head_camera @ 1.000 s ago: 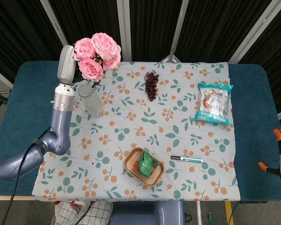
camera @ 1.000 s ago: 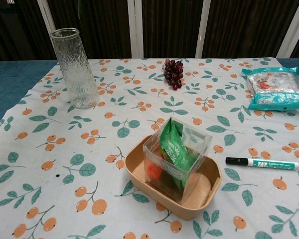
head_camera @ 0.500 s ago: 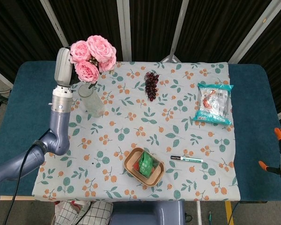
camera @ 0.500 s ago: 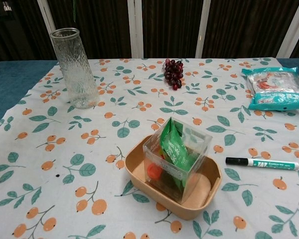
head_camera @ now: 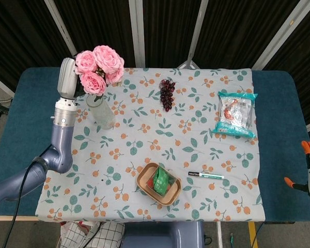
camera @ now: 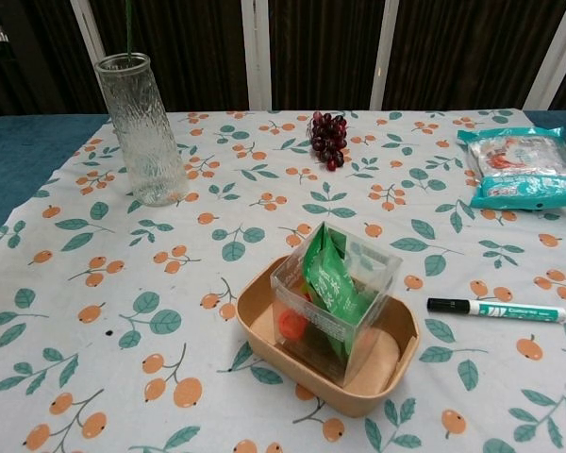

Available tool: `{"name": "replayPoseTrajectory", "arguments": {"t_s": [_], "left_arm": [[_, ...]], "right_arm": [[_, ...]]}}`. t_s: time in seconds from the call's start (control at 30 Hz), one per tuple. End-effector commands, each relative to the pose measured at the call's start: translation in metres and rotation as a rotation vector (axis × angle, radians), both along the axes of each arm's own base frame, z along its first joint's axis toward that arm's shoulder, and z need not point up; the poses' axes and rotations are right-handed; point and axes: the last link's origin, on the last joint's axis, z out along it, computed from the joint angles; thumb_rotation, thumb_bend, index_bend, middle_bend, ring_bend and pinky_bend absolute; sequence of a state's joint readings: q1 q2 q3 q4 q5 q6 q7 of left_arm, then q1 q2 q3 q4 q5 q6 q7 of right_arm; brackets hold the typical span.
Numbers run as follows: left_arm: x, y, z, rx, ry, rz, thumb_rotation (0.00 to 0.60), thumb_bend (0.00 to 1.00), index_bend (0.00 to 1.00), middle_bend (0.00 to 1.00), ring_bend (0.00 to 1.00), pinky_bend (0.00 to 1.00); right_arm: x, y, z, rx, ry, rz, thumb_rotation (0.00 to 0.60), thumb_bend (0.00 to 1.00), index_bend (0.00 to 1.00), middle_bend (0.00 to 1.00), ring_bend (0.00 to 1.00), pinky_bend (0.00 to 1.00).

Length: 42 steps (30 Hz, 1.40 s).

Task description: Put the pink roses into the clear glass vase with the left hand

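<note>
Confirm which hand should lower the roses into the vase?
Left. Its arm holds the pink roses right above the clear glass vase; the right hand shows at the right edge of the head view.

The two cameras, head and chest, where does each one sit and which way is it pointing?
Head view: high above, looking down on the whole table; shows the left arm beside the pink roses.
Chest view: low at the near edge, facing across the table; no arm or hand shows.
Shared: clear glass vase, grapes, marker.
</note>
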State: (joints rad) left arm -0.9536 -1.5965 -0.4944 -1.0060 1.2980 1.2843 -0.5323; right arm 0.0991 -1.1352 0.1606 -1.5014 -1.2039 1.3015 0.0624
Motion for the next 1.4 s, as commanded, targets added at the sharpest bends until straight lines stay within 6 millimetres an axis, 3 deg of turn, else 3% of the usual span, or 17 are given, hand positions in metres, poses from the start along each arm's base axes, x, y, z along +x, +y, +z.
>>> {"name": "replayPoseTrajectory", "arguments": {"t_s": [0.03, 0.3, 0.73, 0.83, 1.0, 1.13, 1.27, 1.4], "left_arm": [[-0.005, -0.004, -0.003, -0.002, 0.013, -0.005, 0.600, 0.43, 0.55, 0.58, 0.46, 0.49], [-0.017, -0.007, -0.010, -0.012, 0.046, -0.008, 0.600, 0.43, 0.55, 0.57, 0.46, 0.49], [-0.058, -0.010, -0.026, -0.069, 0.132, 0.062, 0.600, 0.37, 0.48, 0.49, 0.40, 0.44], [-0.067, -0.009, -0.025, -0.074, 0.156, 0.082, 0.600, 0.34, 0.40, 0.42, 0.34, 0.38], [-0.084, -0.008, -0.026, -0.181, 0.248, 0.145, 0.600, 0.26, 0.17, 0.21, 0.12, 0.20], [-0.095, -0.008, -0.016, -0.262, 0.329, 0.212, 0.600, 0.26, 0.09, 0.14, 0.05, 0.17], [-0.104, -0.007, 0.008, -0.309, 0.424, 0.296, 0.600, 0.26, 0.01, 0.10, 0.01, 0.16], [-0.104, -0.016, 0.032, -0.324, 0.457, 0.339, 0.600, 0.26, 0.00, 0.09, 0.00, 0.15]], "right_arm": [[0.000, 0.000, 0.000, -0.001, -0.001, 0.001, 0.600, 0.17, 0.05, 0.00, 0.00, 0.00], [-0.001, -0.001, -0.002, 0.005, -0.003, 0.000, 0.600, 0.17, 0.05, 0.00, 0.00, 0.00], [0.001, 0.000, 0.001, -0.008, -0.007, 0.016, 0.600, 0.17, 0.05, 0.00, 0.00, 0.00], [0.001, 0.000, 0.002, -0.011, -0.008, 0.017, 0.600, 0.17, 0.05, 0.00, 0.00, 0.00], [0.001, 0.001, 0.002, -0.011, -0.009, 0.016, 0.600, 0.17, 0.05, 0.00, 0.00, 0.00], [0.002, 0.001, 0.002, -0.011, -0.009, 0.023, 0.600, 0.17, 0.05, 0.00, 0.00, 0.00], [0.001, 0.000, 0.001, -0.005, -0.006, 0.020, 0.600, 0.17, 0.05, 0.00, 0.00, 0.00], [0.001, -0.001, -0.002, 0.002, -0.006, 0.020, 0.600, 0.17, 0.05, 0.00, 0.00, 0.00]]}}
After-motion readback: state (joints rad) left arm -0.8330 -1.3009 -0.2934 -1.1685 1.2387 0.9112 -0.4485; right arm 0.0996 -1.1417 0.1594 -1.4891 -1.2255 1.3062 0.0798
